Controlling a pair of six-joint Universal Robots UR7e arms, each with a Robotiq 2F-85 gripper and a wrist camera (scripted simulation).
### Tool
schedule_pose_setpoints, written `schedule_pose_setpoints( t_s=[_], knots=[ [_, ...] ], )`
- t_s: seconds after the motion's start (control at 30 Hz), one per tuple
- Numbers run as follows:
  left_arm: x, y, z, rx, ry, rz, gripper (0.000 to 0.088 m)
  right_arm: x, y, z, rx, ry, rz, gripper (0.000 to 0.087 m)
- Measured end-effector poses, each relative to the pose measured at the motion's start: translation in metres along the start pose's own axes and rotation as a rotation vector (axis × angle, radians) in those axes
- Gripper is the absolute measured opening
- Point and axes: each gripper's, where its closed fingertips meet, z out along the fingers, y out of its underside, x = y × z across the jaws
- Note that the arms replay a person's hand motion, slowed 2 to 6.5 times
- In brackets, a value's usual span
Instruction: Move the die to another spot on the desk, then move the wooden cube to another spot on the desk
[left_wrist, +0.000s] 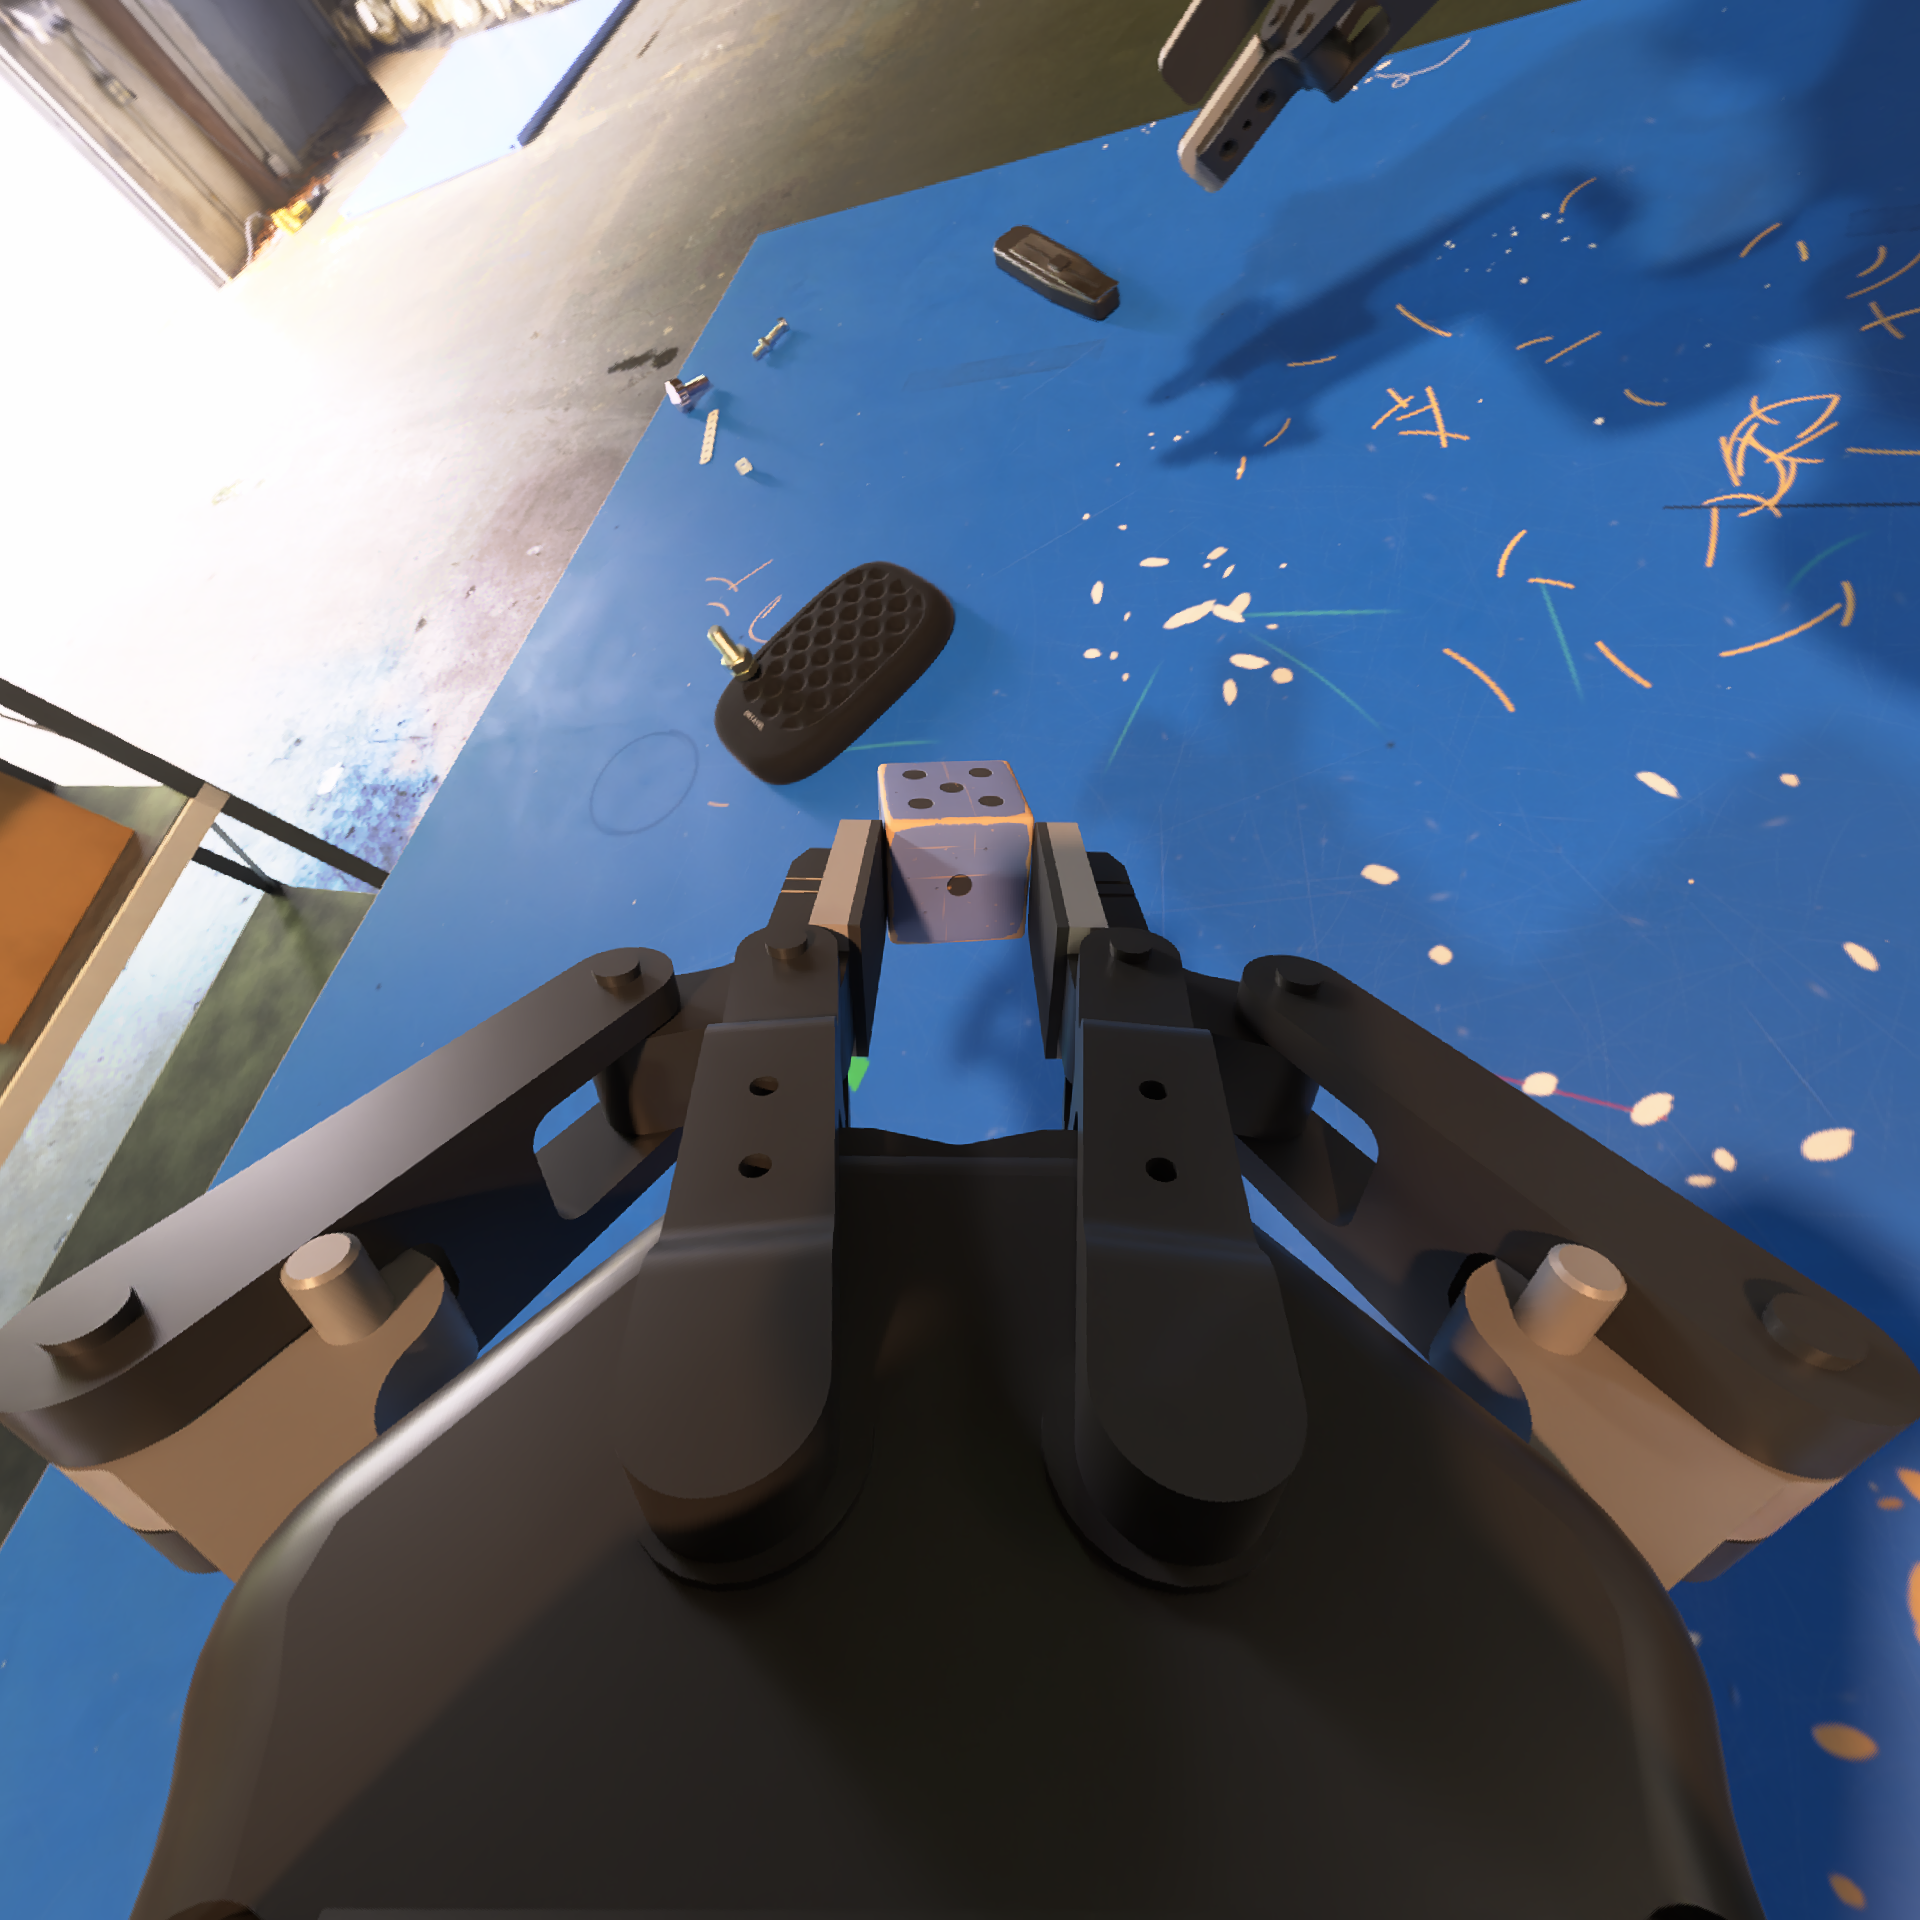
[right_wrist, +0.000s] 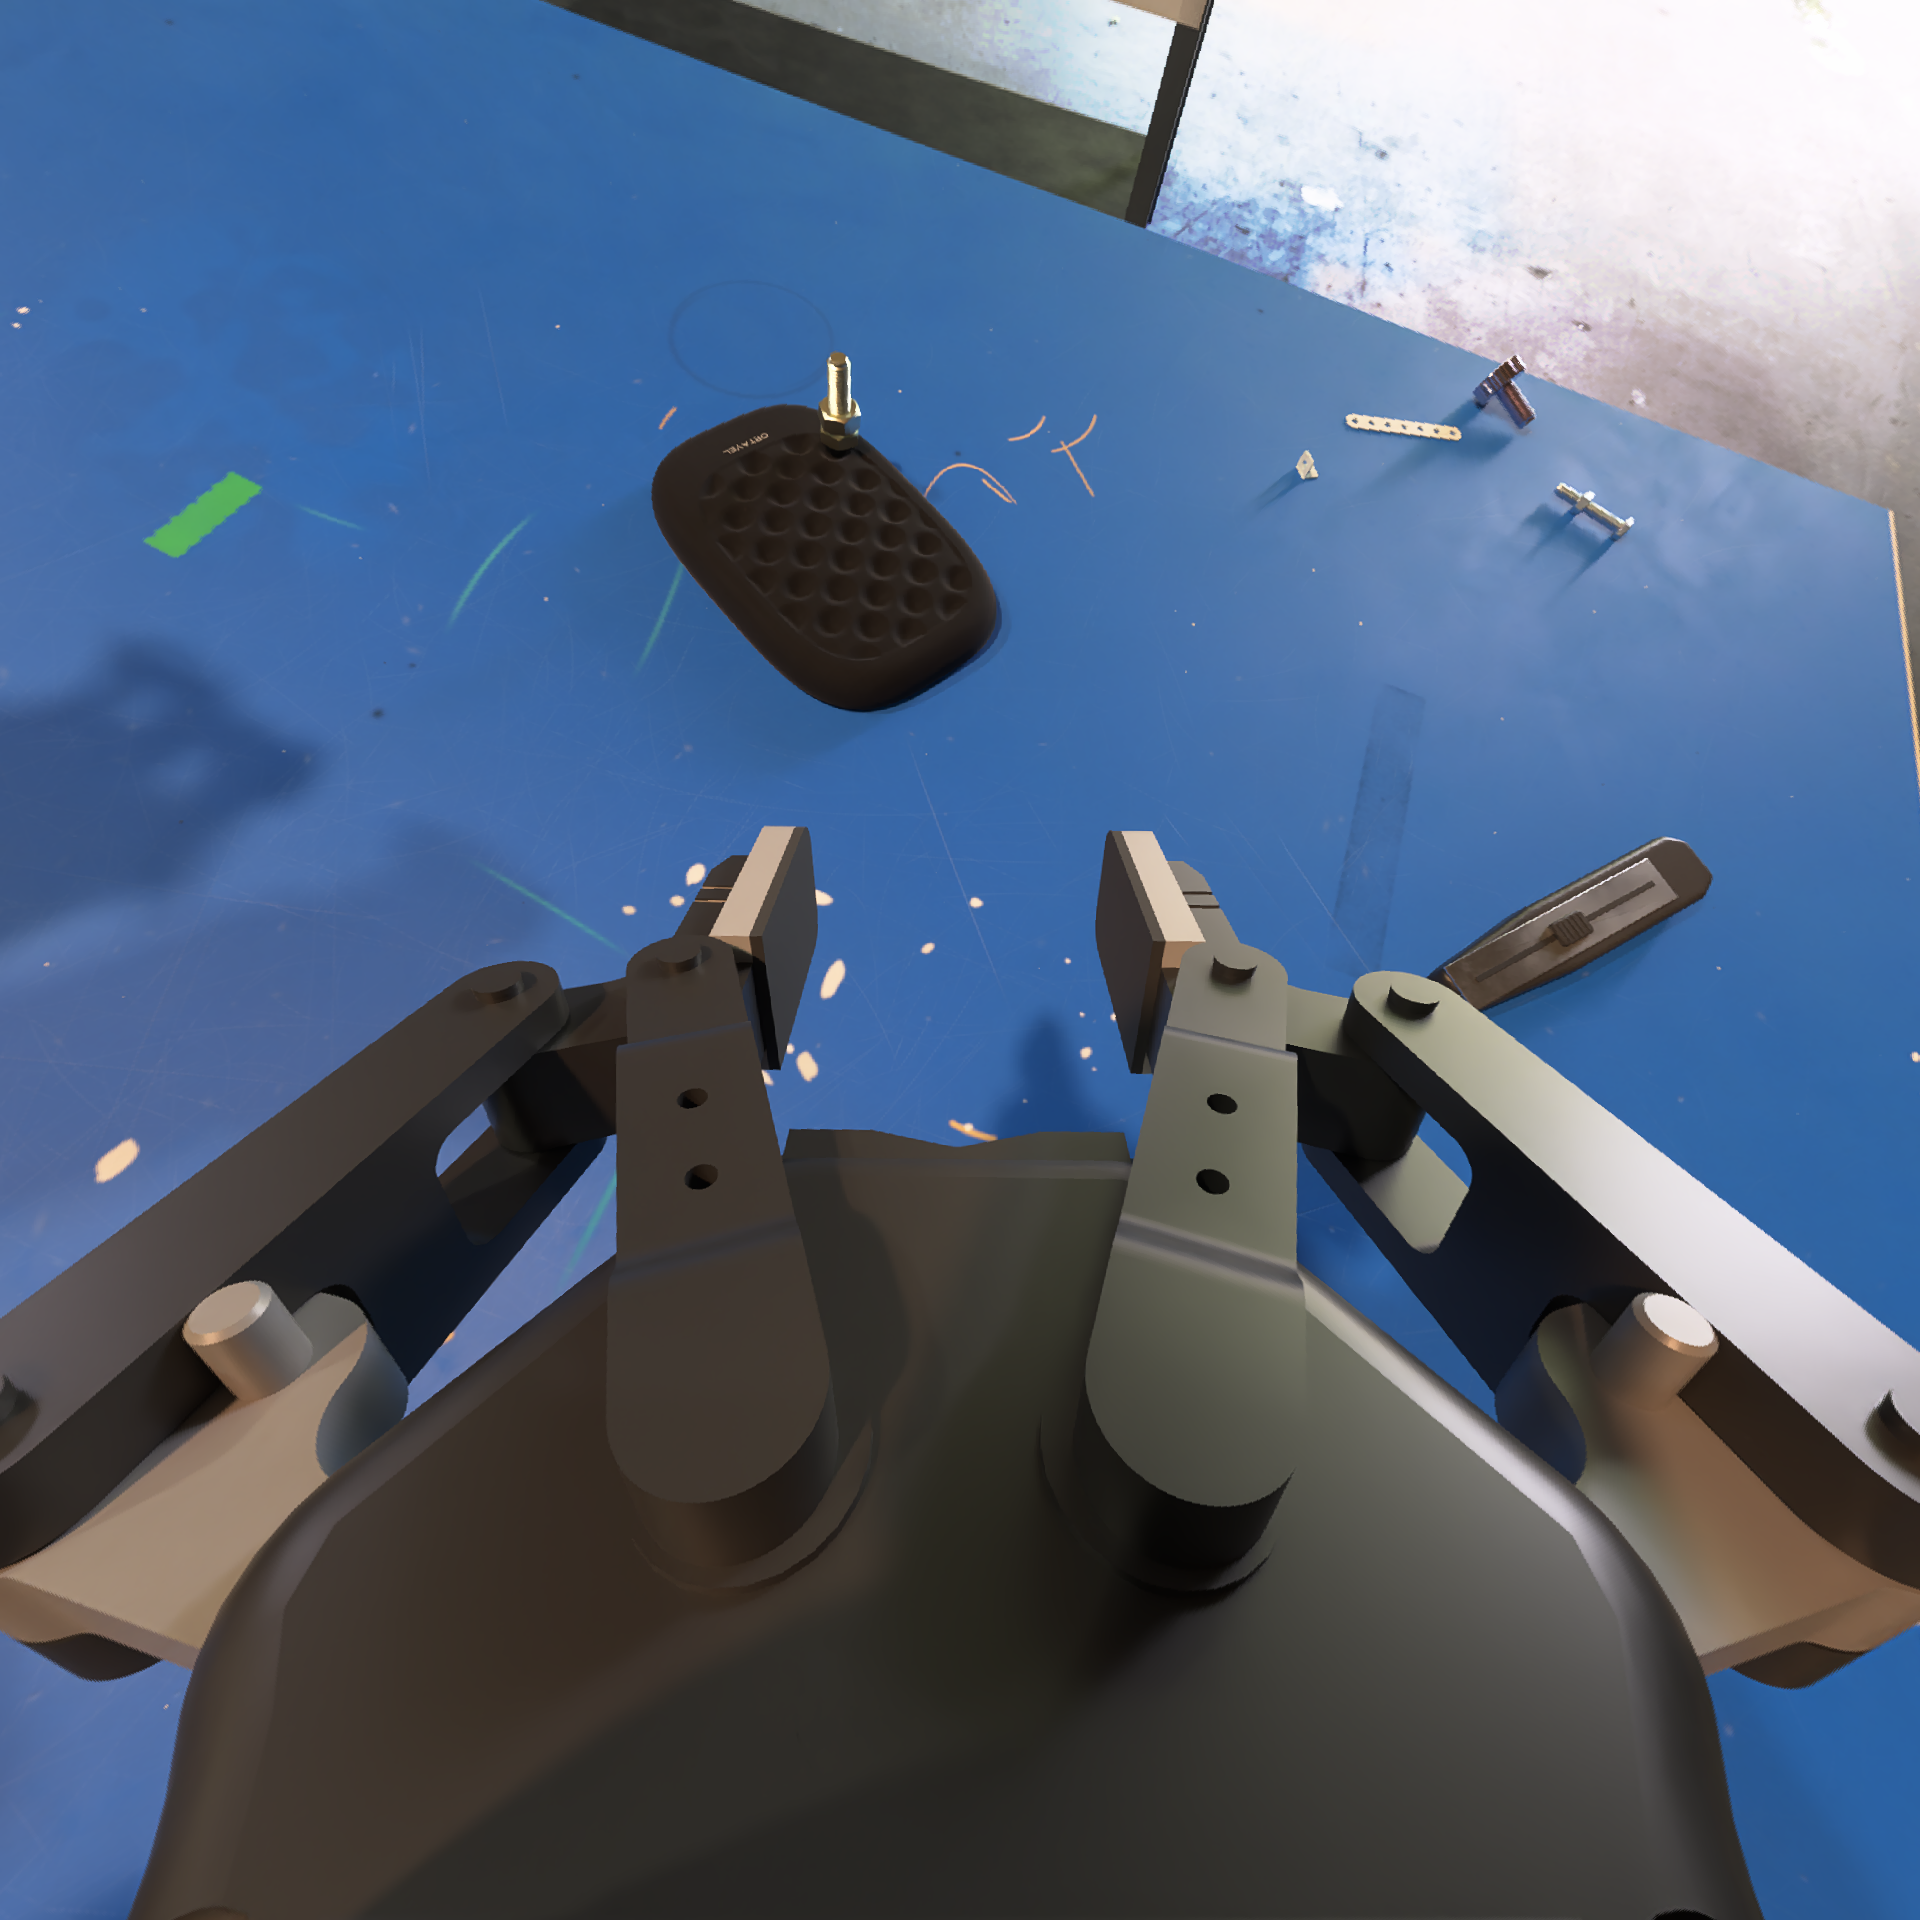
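The left tool (left_wrist: 956, 883) has its two pads closed flat against opposite side faces of the die (left_wrist: 956, 852), a pale lilac cube with worn orange edges, its five-pip face turned up and away and a single pip facing the camera. The die appears clear of the counter (left_wrist: 1351, 935): blue surface shows beneath its lower edge, which fits a carry toward a new spot. Gripping the parallel faces keeps the cube square and unlikely to twist out.

The right tool (right_wrist: 956, 914) hangs above the counter with its pads well apart and nothing between them, probably waiting for its turn. The wooden cube is not visible in either view.

Just beyond the die lies a dark dimpled pad (left_wrist: 831, 670), with a brass bolt (left_wrist: 730, 649) standing at its far end; a set-down should probably stay clear of both. Farther off rest a black utility knife (left_wrist: 1057, 272), a perforated metal strip (left_wrist: 709, 436) and two small steel bolts near the counter's edge.

The counter is matte blue, scuffed, flecked with cream paint spots and scribbled with orange and green lines; a green tape patch (right_wrist: 203, 514) shows in the right wrist view. Beyond the edge is stained concrete floor, brightly lit, with a dark metal frame and shelving.
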Motion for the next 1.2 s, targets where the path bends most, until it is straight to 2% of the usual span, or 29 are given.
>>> schedule_pose_setpoints(
  t_s=[0.3, 0.5, 0.67, 0.93, 1.2],
  knots=[
    [0.032, -0.015, 0.054, -0.041, 0.035, 0.045, 0.0253, 0.000, 0.000, -0.002, -0.001, 0.003, -0.008, 0.0491],
    [0.053, -0.013, 0.091, -0.100, 0.066, 0.049, 0.0253, 0.001, 0.000, -0.004, 0.000, 0.004, -0.011, 0.0490],
    [0.073, -0.005, 0.117, -0.153, 0.128, 0.040, 0.0253, 0.003, 0.001, -0.006, 0.000, 0.009, -0.010, 0.0490],
    [0.107, 0.010, 0.146, -0.233, 0.279, 0.017, 0.0253, 0.009, 0.003, -0.012, 0.000, 0.019, -0.001, 0.0489],
    [0.124, 0.026, 0.165, -0.314, 0.353, 0.035, 0.0253, 0.015, 0.006, -0.018, 0.003, 0.010, 0.020, 0.0489]
  ],
)
